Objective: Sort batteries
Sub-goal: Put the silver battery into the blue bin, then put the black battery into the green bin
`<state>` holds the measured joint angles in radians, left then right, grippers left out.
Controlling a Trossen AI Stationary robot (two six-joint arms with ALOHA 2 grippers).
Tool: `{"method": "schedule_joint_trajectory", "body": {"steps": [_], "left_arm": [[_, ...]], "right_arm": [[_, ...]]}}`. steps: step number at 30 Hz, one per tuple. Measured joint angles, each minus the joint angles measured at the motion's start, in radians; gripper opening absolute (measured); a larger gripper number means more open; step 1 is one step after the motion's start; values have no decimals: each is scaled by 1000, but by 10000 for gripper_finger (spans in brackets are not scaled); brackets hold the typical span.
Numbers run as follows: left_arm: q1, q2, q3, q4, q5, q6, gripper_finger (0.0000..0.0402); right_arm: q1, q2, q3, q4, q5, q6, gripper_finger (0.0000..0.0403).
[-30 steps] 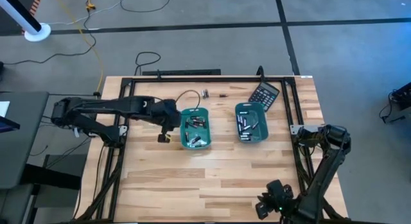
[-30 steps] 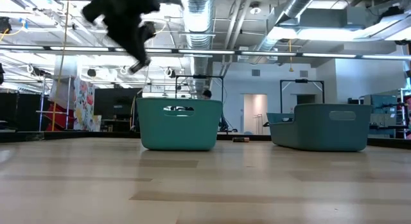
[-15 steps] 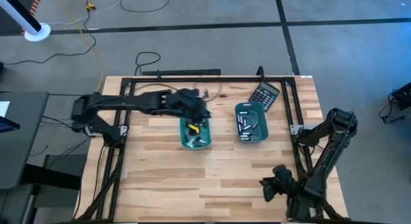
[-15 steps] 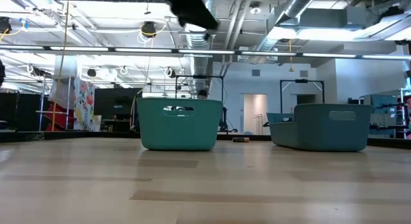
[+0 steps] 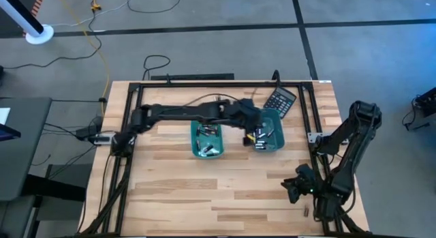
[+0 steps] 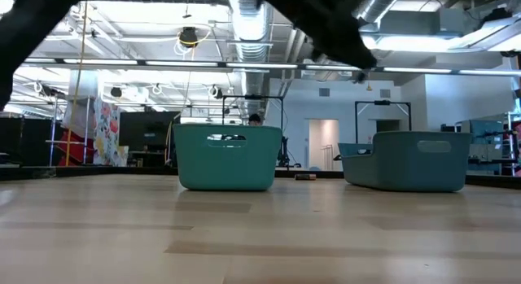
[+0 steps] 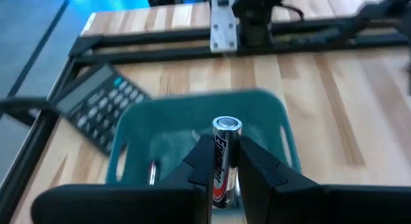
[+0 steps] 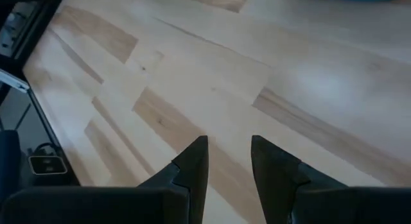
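Teal plastic makes up the two small rectangular trays on the pale, striped butcher-block table, which is edged by a black metal frame. Going left to right, the left tray sits near the table's middle and holds a loose heap of batteries, small cylinders too jumbled to count. The left arm stretches from the left edge across this tray, and the left gripper hangs over the near left corner of the right tray. Its two dark fingers are pinched on one battery, a black cylinder with printed lettering and a shiny metal cap, held pointing away from the wrist above the tray's opening. The right tray holds several more slim cylinders, again too small to count. Just beyond it at the far side lies one black calculator, flat and set at an angle. At the table's near right corner the right gripper hovers over bare wood, its tapered fingers standing apart with nothing between them.
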<state>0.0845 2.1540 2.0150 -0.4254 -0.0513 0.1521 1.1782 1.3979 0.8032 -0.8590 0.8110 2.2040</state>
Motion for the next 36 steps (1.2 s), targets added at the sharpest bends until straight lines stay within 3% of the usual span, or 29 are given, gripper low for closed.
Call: {"method": "schedule_joint_trajectory", "body": {"steps": [7,13,27,36], "left_arm": [[15,256,198,34,8,-44,50],[24,373,255,39,31,-129,48],[31,384,257,33,28,-149,110],[34,371,257,20,26,-179,118]], "right_arm": [[0,-4,-46,68,-1,-14,133],[12,-4,-46,133,-2,-64,133],[53,-4,-46,154,-4,-74,133],[53,-4,-46,148,-4,-74,134]]}}
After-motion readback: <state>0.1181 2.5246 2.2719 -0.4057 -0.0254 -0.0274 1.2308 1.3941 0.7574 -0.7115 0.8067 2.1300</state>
